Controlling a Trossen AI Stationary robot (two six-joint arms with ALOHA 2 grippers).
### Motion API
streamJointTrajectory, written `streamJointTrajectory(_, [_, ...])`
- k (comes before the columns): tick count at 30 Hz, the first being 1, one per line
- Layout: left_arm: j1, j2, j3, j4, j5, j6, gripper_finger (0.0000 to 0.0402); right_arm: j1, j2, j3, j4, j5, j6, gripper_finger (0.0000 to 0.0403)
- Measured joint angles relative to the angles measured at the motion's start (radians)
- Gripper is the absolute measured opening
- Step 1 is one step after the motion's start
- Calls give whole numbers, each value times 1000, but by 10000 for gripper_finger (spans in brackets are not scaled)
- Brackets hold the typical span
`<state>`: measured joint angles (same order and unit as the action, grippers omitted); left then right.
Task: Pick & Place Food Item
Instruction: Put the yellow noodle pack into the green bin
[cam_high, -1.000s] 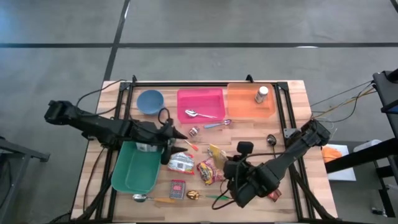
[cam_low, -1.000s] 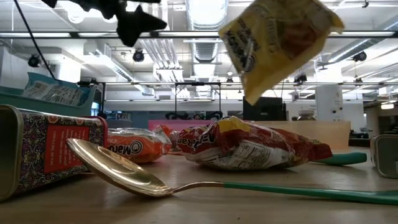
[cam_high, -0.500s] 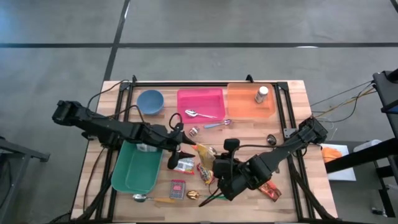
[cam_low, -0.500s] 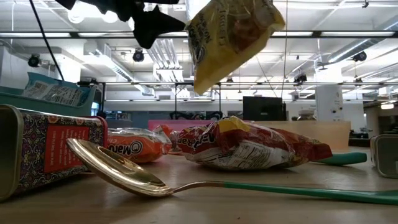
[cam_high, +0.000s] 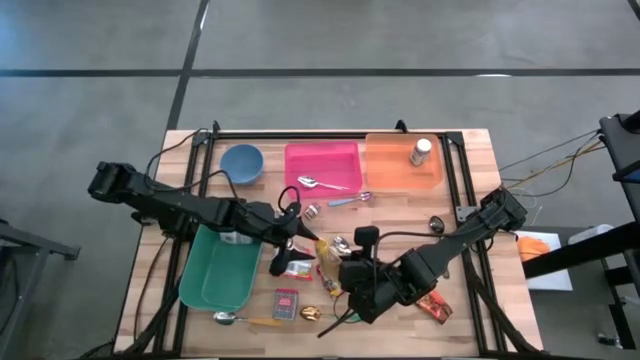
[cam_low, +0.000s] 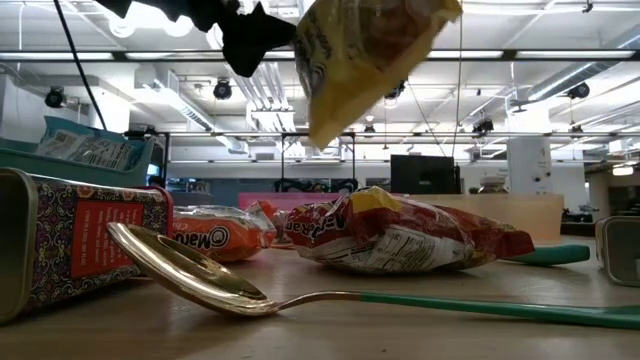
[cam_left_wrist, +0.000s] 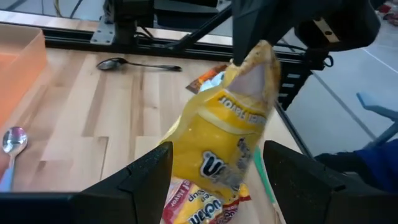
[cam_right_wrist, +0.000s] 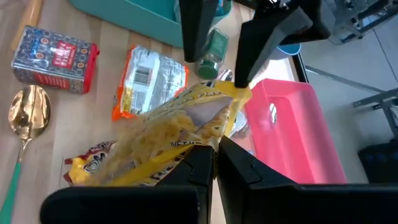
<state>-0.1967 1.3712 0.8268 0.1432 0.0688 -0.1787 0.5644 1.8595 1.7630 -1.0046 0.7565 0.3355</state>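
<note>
Right gripper (cam_right_wrist: 214, 163): fingers closed on yellow snack bag (cam_high: 327, 249), held aloft over mid-bench. Left gripper (cam_left_wrist: 214, 180): fingers spread either side of same bag's free end, not clamped.

Near edge: gold spoon (cam_low: 200, 275); patterned tin (cam_high: 285, 304).
Mid-bench: orange packet (cam_right_wrist: 151, 81); red-yellow packet (cam_low: 400, 235), under raised bag.
Left side: green tray (cam_high: 220, 275).
Far edge: blue bowl (cam_high: 242, 163); pink bin (cam_high: 322, 162) with spoon inside; orange bin (cam_high: 395, 168) with jar inside.
</note>
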Motion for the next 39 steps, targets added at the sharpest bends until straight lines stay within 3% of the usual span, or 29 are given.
streamJointTrajectory(13, [0, -1, 0, -13, 0, 26, 255, 20, 0, 0, 0, -81, 20, 10])
streamJointTrajectory(21, [-1, -2, 0, -13, 56, 26, 255, 32, 0, 0, 14, -95, 27, 10])
streamJointTrajectory(29, [-4, -2, 0, -13, 60, 24, 255, 28, 0, 0, 85, -95, -60, 10])
streamJointTrajectory(39, [-15, -1, 0, -12, 135, 25, 255, 7, 0, 0, 139, -80, -128, 10])
